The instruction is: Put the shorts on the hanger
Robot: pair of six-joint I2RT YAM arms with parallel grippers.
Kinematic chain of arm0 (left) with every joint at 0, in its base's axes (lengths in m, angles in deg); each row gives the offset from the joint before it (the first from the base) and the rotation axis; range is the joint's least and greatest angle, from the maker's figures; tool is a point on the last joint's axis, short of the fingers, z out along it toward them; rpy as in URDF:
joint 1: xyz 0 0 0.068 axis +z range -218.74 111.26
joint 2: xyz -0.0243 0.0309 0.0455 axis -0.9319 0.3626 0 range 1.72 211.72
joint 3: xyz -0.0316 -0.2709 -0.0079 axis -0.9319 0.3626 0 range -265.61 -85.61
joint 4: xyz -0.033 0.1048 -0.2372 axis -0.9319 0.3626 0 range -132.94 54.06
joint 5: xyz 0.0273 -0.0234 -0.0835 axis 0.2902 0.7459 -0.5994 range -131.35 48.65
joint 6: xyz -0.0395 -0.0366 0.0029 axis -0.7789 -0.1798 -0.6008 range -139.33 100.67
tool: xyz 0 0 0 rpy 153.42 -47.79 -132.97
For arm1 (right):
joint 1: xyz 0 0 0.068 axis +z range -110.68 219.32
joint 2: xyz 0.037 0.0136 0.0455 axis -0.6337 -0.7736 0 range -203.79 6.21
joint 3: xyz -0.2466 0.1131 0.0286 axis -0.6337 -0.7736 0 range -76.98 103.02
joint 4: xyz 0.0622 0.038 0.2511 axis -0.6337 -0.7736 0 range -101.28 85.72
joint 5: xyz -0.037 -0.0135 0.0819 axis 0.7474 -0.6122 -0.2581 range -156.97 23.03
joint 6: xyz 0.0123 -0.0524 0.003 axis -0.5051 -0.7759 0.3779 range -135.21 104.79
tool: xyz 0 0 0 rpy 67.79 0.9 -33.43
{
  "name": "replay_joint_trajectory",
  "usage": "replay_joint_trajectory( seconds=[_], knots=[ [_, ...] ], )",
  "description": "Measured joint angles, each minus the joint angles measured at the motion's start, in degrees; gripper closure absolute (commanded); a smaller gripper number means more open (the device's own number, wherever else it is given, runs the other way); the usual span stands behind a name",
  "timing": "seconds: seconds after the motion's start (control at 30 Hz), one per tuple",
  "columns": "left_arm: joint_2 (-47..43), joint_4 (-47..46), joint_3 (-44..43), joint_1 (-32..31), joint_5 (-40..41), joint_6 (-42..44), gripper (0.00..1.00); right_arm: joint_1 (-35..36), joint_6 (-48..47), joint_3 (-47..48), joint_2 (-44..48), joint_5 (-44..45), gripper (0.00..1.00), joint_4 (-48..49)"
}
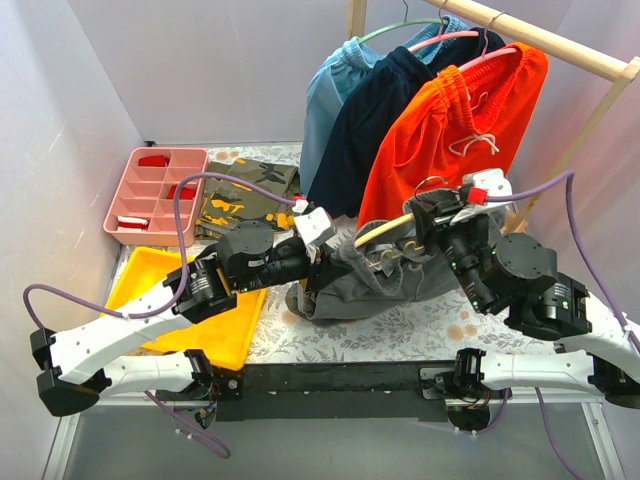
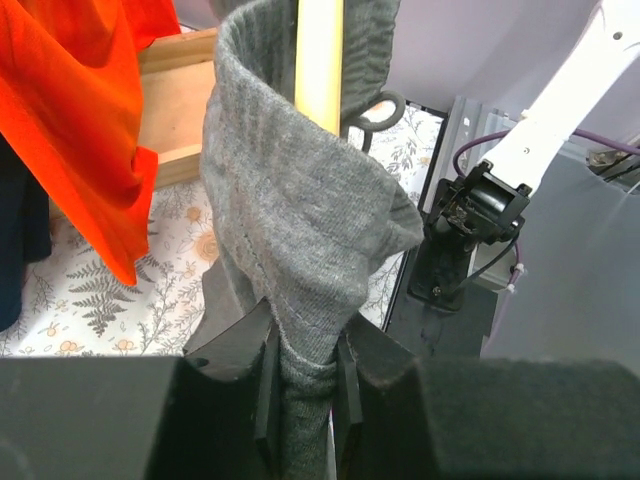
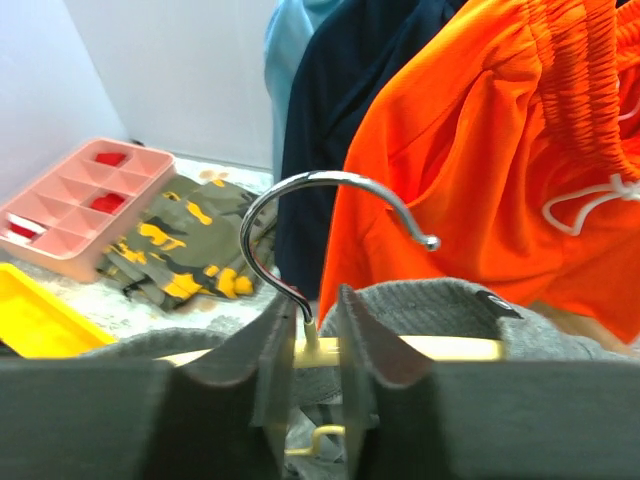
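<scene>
The dark grey shorts (image 1: 385,278) hang bunched between my two grippers above the table. The cream hanger (image 1: 383,231) is threaded through them, with one arm partly showing between my grippers. My left gripper (image 1: 318,262) is shut on a fold of the shorts (image 2: 290,210); in the left wrist view the gripper (image 2: 305,372) pinches the fabric and the hanger's arm (image 2: 320,55) runs inside the cloth above. My right gripper (image 1: 432,226) is opening at the hanger's neck; in the right wrist view the gripper (image 3: 315,345) sits under the metal hook (image 3: 300,190), with the bar (image 3: 445,348) and shorts (image 3: 440,305) behind.
Orange shorts (image 1: 450,130), navy shorts (image 1: 365,110) and light blue shorts (image 1: 325,95) hang on a wooden rail (image 1: 545,38) at the back right. A camouflage garment (image 1: 245,195), a pink divided tray (image 1: 155,190) and a yellow tray (image 1: 150,275) lie at the left.
</scene>
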Motion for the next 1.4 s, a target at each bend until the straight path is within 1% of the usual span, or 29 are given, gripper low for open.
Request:
replay_joint_trajectory(
  seconds=[0.03,0.07,0.1,0.2,0.23,0.3,0.5,0.77,0.87,1.07,1.27,1.33,1.4],
  knots=[
    [-0.37,-0.24,0.5,0.0,0.07,-0.28,1.0,0.02,0.52,-0.09,0.48,-0.26,0.59,0.02],
    [-0.72,-0.72,1.03,0.0,0.11,-0.55,1.0,0.02,1.27,-0.11,1.09,-0.7,0.55,0.02],
    [-1.03,-1.31,1.55,0.0,0.15,-0.87,1.0,0.0,1.86,-0.11,1.4,-0.96,0.47,0.04],
    [-1.88,-1.92,3.02,0.0,0.31,-1.86,1.0,0.0,3.5,-0.11,1.99,-1.57,0.39,0.02],
    [-2.05,-2.05,3.5,0.0,0.48,-2.23,1.0,0.0,4.15,-0.11,2.23,-1.95,0.34,0.02],
    [-2.19,-2.34,4.37,0.02,1.14,-2.93,1.0,0.0,5.35,-0.04,2.36,-2.62,0.29,-0.37],
    [-3.63,-2.99,7.43,0.0,3.45,-4.74,1.0,0.0,10.05,-0.11,3.37,-3.13,0.27,-4.63],
    [-5.29,-5.31,9.53,0.02,5.66,-6.25,1.0,0.0,16.92,-2.8,9.22,-3.04,0.27,-9.66],
    [-5.99,-6.01,9.97,0.02,6.34,-6.45,1.0,-0.02,20.65,-3.21,10.01,-2.67,0.26,-12.52],
    [-6.16,-7.3,9.97,0.02,6.6,-6.43,1.0,-0.02,30.27,-9.01,9.79,-1.44,0.25,-21.77],
    [-4.92,-6.38,7.61,0.0,6.6,-5.66,1.0,-0.04,35.85,-12.5,9.25,0.17,0.24,-25.7],
    [-4.15,-6.32,6.4,0.02,6.6,-5.31,1.0,-0.04,36.48,-12.5,8.81,0.98,0.26,-25.75],
    [-3.72,-6.32,5.7,0.02,6.6,-5.03,1.0,-0.04,36.54,-12.5,8.44,1.97,0.32,-25.66]
  ],
)
